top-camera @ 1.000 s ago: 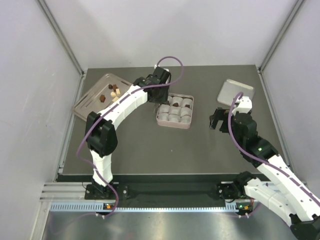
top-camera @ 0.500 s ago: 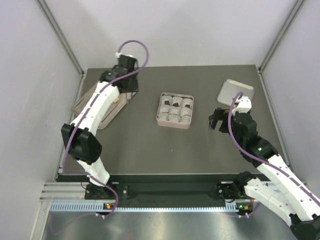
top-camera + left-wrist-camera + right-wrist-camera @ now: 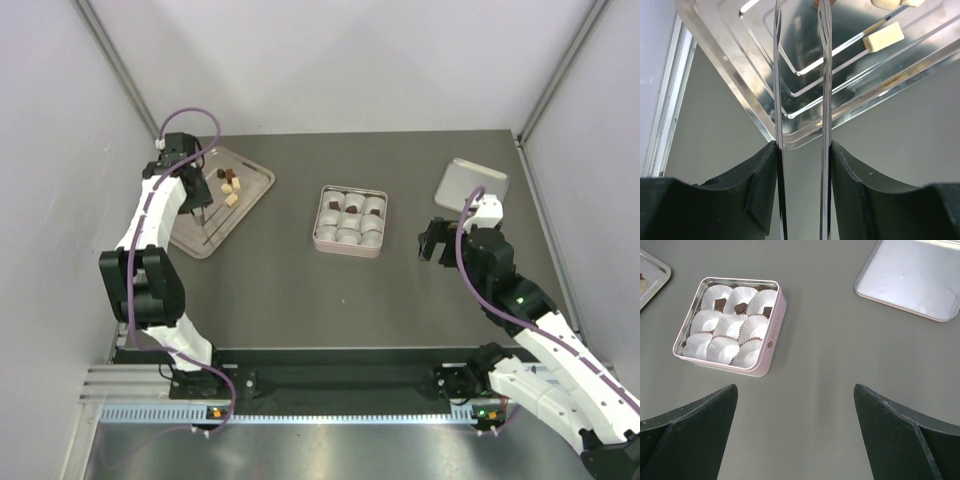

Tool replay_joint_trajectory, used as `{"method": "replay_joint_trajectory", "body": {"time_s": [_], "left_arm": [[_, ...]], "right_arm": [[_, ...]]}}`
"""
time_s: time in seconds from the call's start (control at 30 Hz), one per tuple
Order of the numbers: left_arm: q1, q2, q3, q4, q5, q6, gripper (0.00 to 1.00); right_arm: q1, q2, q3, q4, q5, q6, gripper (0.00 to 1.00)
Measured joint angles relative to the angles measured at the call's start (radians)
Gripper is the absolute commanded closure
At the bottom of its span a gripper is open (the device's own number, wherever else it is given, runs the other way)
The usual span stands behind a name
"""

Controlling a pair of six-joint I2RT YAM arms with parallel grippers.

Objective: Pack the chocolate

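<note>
Several chocolate pieces [image 3: 229, 183], brown and cream, lie on the far end of a steel tray [image 3: 195, 235] at the table's left. My left gripper [image 3: 199, 200] hovers over that tray, shut on metal tweezers [image 3: 825, 75] whose two blades stand apart with nothing between them. In the left wrist view the blades reach over the tray [image 3: 715, 40], with a cream chocolate [image 3: 883, 37] just to their right. The pink square tin [image 3: 350, 220] sits mid-table. Three dark chocolate pieces [image 3: 741, 307] fill its far row of paper cups. My right gripper [image 3: 433, 242] hangs open to the tin's right.
The tin's lid [image 3: 472, 182] lies at the back right, beyond my right gripper [image 3: 795, 390]. The other paper cups [image 3: 722, 347] in the tin [image 3: 767, 345] are white and hold nothing. Grey walls and rails close in the table's left and right sides.
My left arm has swung left from above the tin to over the steel tray, carrying the tweezers. The right arm has not moved.
</note>
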Motion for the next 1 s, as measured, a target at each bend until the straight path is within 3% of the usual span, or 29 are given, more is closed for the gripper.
{"method": "replay_joint_trajectory", "body": {"time_s": [0.6,1.0], "left_arm": [[0.049,0.098,-0.017,0.130,0.102,0.100,0.45],[0.062,0.199,-0.009,0.143,0.141,0.133,0.48]], "right_arm": [[0.000,-0.003,0.000,0.000,0.030,-0.023,0.00],[0.000,-0.002,-0.005,0.003,0.033,-0.033,0.00]]}}
